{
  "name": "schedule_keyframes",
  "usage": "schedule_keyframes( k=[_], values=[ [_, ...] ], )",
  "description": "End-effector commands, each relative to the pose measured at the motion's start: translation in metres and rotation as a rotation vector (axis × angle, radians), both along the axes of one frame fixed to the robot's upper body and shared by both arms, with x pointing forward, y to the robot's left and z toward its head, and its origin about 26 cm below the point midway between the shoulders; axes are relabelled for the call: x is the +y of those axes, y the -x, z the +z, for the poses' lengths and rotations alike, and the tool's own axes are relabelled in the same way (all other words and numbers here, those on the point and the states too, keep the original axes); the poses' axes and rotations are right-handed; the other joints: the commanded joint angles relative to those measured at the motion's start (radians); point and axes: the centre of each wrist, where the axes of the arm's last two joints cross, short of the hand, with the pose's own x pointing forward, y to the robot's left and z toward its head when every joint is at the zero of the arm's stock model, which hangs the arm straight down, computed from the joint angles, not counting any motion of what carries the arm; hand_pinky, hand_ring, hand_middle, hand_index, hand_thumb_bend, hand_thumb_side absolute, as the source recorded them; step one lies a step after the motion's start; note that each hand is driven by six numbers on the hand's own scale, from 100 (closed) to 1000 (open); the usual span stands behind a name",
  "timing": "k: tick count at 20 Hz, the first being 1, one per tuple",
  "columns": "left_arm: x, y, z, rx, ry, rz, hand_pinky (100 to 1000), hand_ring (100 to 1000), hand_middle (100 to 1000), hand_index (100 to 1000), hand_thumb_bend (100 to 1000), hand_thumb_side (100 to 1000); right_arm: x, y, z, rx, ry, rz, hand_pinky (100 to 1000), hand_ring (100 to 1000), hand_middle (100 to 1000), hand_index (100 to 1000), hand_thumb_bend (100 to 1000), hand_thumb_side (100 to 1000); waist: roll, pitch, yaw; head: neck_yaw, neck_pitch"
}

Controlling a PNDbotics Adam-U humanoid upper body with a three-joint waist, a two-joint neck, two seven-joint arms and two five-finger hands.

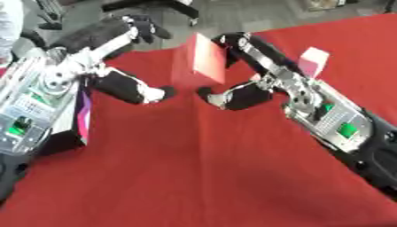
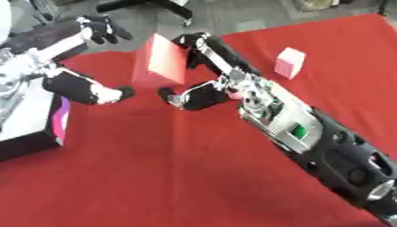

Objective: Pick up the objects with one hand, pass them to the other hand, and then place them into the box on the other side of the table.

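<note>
Left eye view. Bench covered in a red cloth point(image 1: 194, 177) that fills most of the frame; grey floor along the top edge. A red box-like block point(image 1: 203, 62) stands tilted at upper centre, held in the right hand. Right hand point(image 1: 232, 82) comes in from the right side of the frame: fingers curl over the block's upper right edge and the thumb reaches under it at centre, so the hand is closed round the block. Left hand point(image 1: 136, 53) comes in from the upper left: fingers spread and mostly straight near the top of the frame, thumb pointing toward centre; whether it touches the block's left face, cannot tell. A small pink cube point(image 1: 313, 60) sits on the cloth at upper right, behind the right forearm. A dark box with a magenta side point(image 1: 77, 124) lies at the left edge, partly hidden by the left arm.

Right eye view. Same layout, shifted left. The pink cube stands clear of the right arm here, well apart from the block. The left thumb tip is just beside the right thumb, with a small gap between them.
</note>
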Motion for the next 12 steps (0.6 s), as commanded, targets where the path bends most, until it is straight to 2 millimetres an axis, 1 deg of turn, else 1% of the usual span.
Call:
schedule_keyframes(
  k=[1, 3, 4, 8, 11, 12],
  values=[
    [-0.001, 0.006, 0.013, -0.049, -0.006, -0.028, 836, 827, 821, 887, 595, 414, 0.001, -0.001, 0.006, -0.022, 0.009, 0.012, 670, 607, 469, 577, 227, 100, 0.009, -0.027, 0.002, 0.002, -0.001],
    [-0.001, 0.010, 0.014, -0.039, -0.018, -0.049, 837, 829, 821, 886, 599, 459, 0.001, -0.002, 0.004, -0.017, 0.012, 0.013, 670, 607, 469, 577, 228, 100, 0.009, -0.026, 0.001, -0.003, -0.001],
    [-0.001, 0.012, 0.015, -0.031, -0.023, -0.058, 838, 829, 822, 887, 604, 467, 0.001, -0.002, 0.004, -0.015, 0.013, 0.013, 670, 607, 469, 577, 228, 100, 0.008, -0.025, 0.001, -0.005, -0.001],
    [-0.001, 0.020, 0.021, -0.018, -0.034, -0.082, 840, 831, 823, 887, 622, 474, 0.002, -0.002, 0.002, -0.011, 0.015, 0.018, 669, 606, 468, 576, 228, 100, 0.006, -0.021, 0.001, -0.007, -0.001],
    [-0.001, 0.022, 0.022, -0.005, -0.035, -0.088, 840, 832, 822, 886, 619, 480, -0.002, 0.004, 0.003, -0.015, 0.015, 0.025, 669, 606, 468, 576, 239, 100, 0.005, -0.018, 0.001, -0.003, -0.001],
    [-0.002, 0.022, 0.023, -0.002, -0.034, -0.089, 840, 832, 822, 886, 613, 479, -0.003, 0.005, 0.004, -0.015, 0.015, 0.027, 668, 606, 468, 576, 228, 100, 0.004, -0.017, 0.001, 0.000, -0.001]
  ],
)
